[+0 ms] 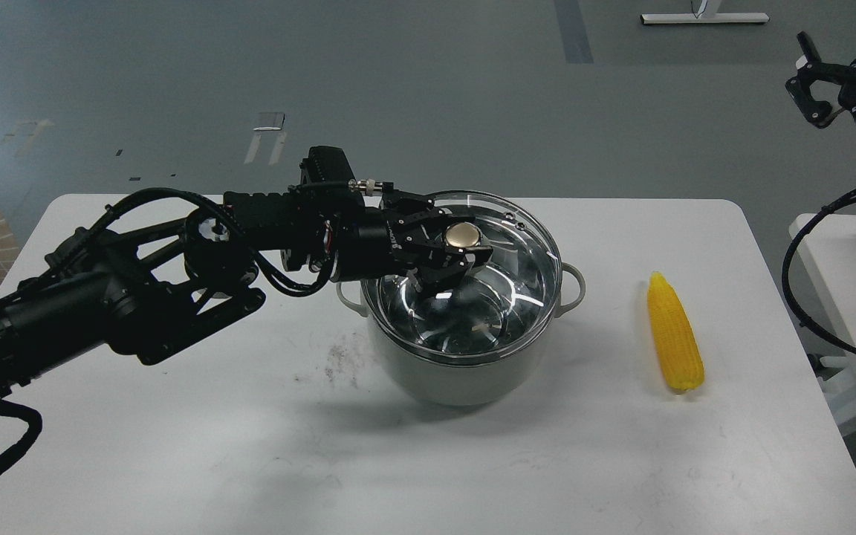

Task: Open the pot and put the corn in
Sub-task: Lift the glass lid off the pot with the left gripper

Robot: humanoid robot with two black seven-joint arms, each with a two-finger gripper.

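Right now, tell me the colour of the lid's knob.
Brass-coloured knob, seen in the head view.

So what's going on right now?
Left gripper around lid knob. Right gripper open, idle. Lid over pot. Corn on table.

Round pale grey-green pot [465, 371] sitting mid white table [250, 446], round glass lid [524, 260] over it. Left gripper [465, 249] reaching in from 9 o'clock, fingers flanking brass-coloured knob [461, 235]; contact unclear. Bright yellow tapered corn cob [674, 332] lying at pot's 3 o'clock, apart. Right gripper [814, 85] hovering at 2 o'clock, fingers spread.
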